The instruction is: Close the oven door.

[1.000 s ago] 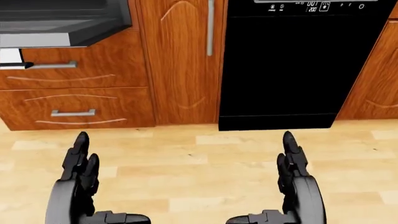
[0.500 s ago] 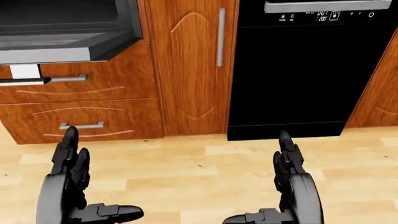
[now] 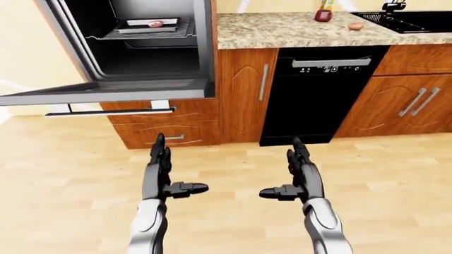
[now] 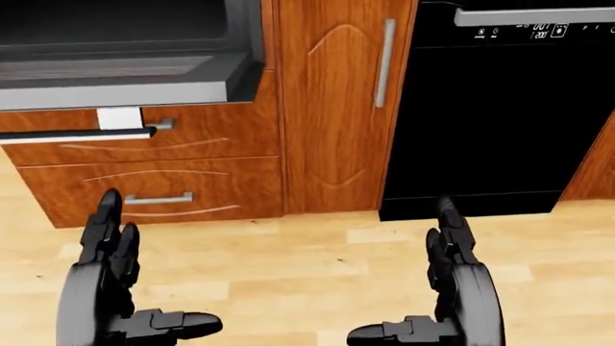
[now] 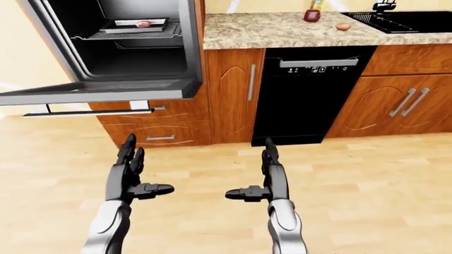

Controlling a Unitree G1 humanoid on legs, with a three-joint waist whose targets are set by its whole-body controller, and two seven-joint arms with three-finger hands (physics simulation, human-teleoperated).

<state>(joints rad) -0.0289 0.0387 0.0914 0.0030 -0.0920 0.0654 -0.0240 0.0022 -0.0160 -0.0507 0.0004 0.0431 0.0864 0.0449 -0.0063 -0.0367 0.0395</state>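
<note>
- Grey oven door (image 3: 106, 95) hangs open and level at upper left in the left-eye view, its handle (image 3: 109, 112) along the near edge; a tray (image 3: 152, 25) sits on the rack inside
- Left hand (image 3: 161, 172) is below and right of the door, well apart from it, fingers straight and spread, thumb out
- Wooden cabinet (image 3: 244, 95) stands between oven and black dishwasher (image 3: 318, 95)
- Right hand (image 3: 300, 174) hovers under the dishwasher, also spread, holding nothing

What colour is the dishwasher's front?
Black, with a silver handle; the dishwasher shows best in the left-eye view.
</note>
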